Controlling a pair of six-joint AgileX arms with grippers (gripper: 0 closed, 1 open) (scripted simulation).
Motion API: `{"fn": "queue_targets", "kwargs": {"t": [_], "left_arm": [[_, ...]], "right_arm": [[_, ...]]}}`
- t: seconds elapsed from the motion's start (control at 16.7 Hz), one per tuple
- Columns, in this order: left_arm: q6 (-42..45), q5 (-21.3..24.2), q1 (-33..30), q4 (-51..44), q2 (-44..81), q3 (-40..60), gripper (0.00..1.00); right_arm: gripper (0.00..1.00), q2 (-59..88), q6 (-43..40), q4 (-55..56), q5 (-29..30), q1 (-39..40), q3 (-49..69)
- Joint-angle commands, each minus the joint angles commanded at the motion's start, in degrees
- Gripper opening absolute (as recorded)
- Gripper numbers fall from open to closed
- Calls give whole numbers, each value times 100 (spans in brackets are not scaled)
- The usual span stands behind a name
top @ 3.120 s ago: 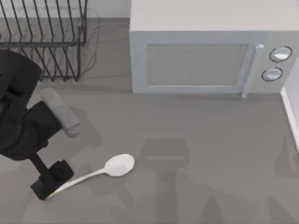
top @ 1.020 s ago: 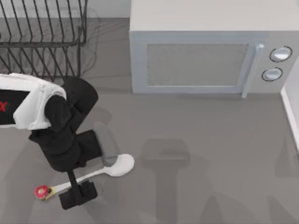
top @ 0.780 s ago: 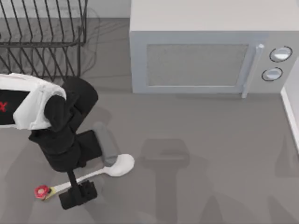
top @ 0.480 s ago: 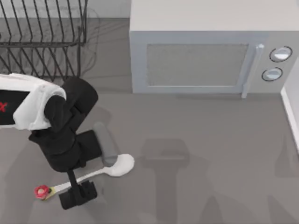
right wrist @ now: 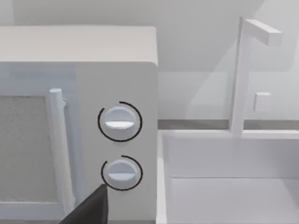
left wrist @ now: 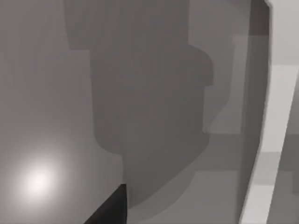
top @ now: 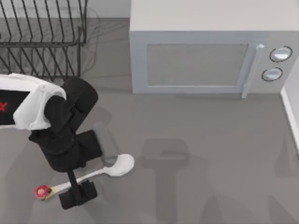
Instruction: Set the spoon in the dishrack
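Note:
The white spoon [top: 119, 164] lies flat on the grey table at the front left. Its bowl points right, and its red knob [top: 42, 191] marks the left end. My left gripper [top: 77, 192] is down over the middle of the slim handle, between knob and bowl, with the black wrist above it covering part of the handle. The black wire dishrack [top: 46, 42] stands at the back left, well behind the spoon. A dark tip of my right gripper [right wrist: 88, 210] shows in the right wrist view, facing the microwave's knobs.
A grey microwave [top: 196, 60] with two round knobs [right wrist: 119, 122] fills the back middle and right. A white basin with an upright post [right wrist: 238, 79] stands beside it on the right. Bare table stretches from the spoon to the right.
About three seconds ago my left gripper sat at the spoon's knob end. It has since moved right to mid-handle, uncovering the red knob. Over the last second nothing has visibly moved.

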Motion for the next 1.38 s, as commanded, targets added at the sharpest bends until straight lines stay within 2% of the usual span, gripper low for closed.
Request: {"fn": "queue_targets", "kwargs": {"t": [0.3,0.9,1.08,1.38], "left_arm": [[12,2,-19,-656,-87,615,0],[-39,-2,-59,-4231,-770,3336,0],[-65,-3,-53,-4643,-924,3713,0],[-64,-3,-31,-4638,-913,3707,0]], "right_arm": [[100,0,0,0,0,0,0],[100,0,0,0,0,0,0],[100,0,0,0,0,0,0],[100,0,0,0,0,0,0]]}}
